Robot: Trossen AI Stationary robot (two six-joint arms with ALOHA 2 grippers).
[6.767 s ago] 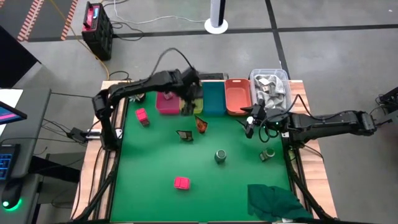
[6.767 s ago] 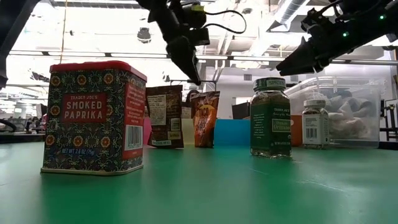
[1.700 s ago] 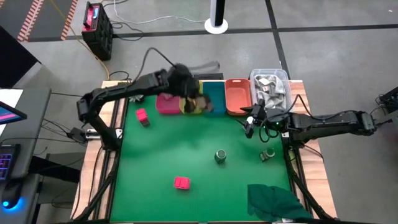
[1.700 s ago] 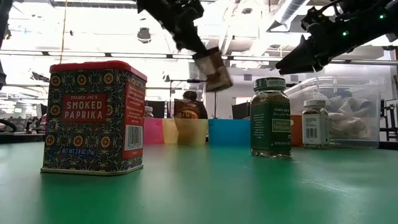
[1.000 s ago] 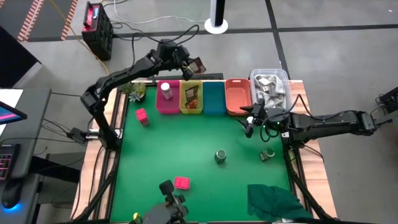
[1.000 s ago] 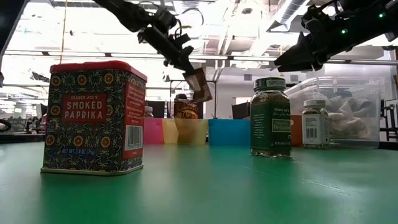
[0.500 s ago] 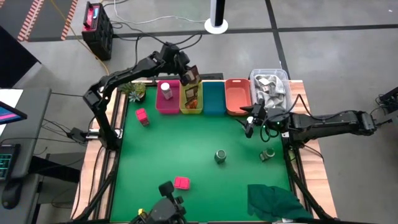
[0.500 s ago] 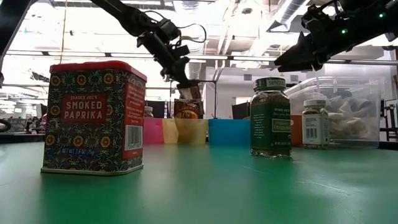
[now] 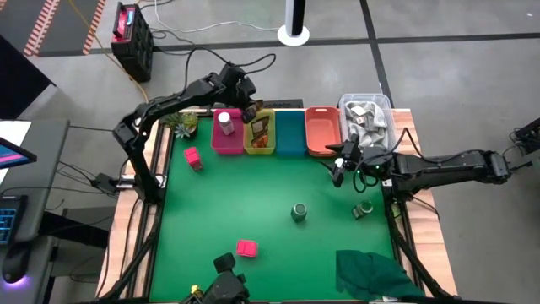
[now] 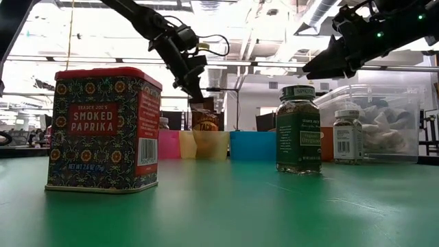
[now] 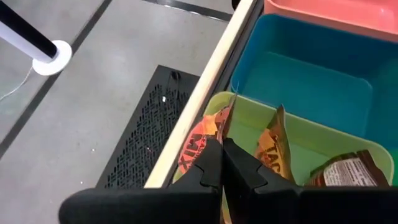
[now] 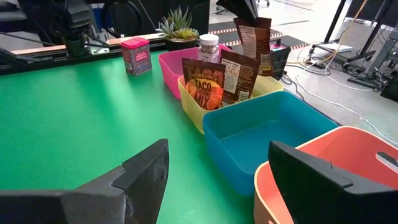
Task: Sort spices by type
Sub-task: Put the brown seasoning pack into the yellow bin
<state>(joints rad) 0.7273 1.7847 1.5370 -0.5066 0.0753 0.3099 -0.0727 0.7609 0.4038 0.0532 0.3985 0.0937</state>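
Observation:
My left gripper (image 9: 248, 111) is shut on an orange-brown packet (image 12: 254, 38) over the far end of the yellow bin (image 9: 261, 145). Two more packets (image 12: 203, 91) stand in that bin. A white-capped jar (image 9: 224, 121) sits in the pink bin (image 9: 226, 143). On the green mat stand a green-lidded jar (image 9: 299, 211), a white-capped jar (image 9: 363, 209) and two pink boxes (image 9: 192, 157) (image 9: 245, 247). My right gripper (image 12: 217, 168) waits open above the mat, near the orange bin (image 9: 322, 133). My left gripper pinches the packet's top edge (image 11: 219, 134) between its two fingers (image 11: 211, 163). The fingers slant down from the table's far left. The packet hangs upright below them; its lower end is hidden behind the packets in the yellow bin.
The blue bin (image 9: 290, 135) lies between the yellow and orange bins. A clear tub (image 9: 368, 118) stands at the far right corner. A dark green cloth (image 9: 371, 272) lies at the near right. A small plant (image 9: 181, 125) sits left of the pink bin.
My left gripper has tipped downward and come down from beyond the table's far edge toward the yellow bin, having shut. The packet has gone from the green mat to hanging upright over the bin's far end.

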